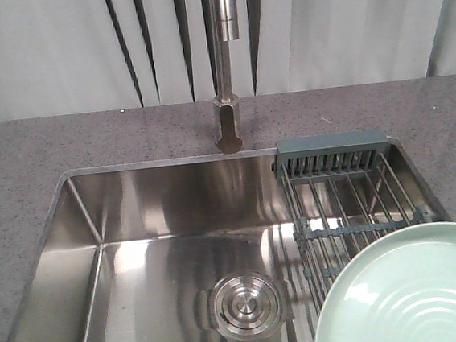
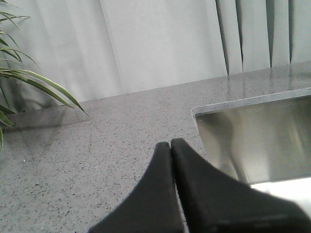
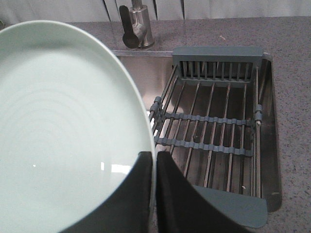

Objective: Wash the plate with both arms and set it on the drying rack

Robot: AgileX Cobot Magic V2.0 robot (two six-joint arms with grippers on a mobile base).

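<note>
Right gripper (image 3: 153,158) had its two black fingers (image 3: 180,204) pinched on the rim of the mint-green plate (image 3: 63,126): one finger on the face side, one behind, with only the rim's thickness between them. In the right wrist view the plate face filled the left half of the picture, no ring ridges visible, with a small glint near the bottom.

In the front view the plate (image 1: 413,290) sat at the lower right. It overlapped the near end of the drying rack (image 1: 355,227) and its face was turned up toward the camera. I couldn't tell whether it touched the rods.

The rack (image 3: 206,119) spanned the right end of the steel sink (image 1: 80,234) (grey-green end bars, two cross straps, nothing on the rods). The faucet (image 1: 226,98) stood at the back edge on the speckled grey countertop (image 1: 48,148), just left of the rack's far bar. The round drain (image 1: 245,305) was at mid-basin, left of the plate.

Left gripper (image 2: 170,143) had its fingertips pressed together with nothing between them. It was over bare countertop to the left of the sink corner. Green plant leaves (image 2: 19,82) were at the far left edge, with a pale curtain (image 2: 146,43) behind.
</note>
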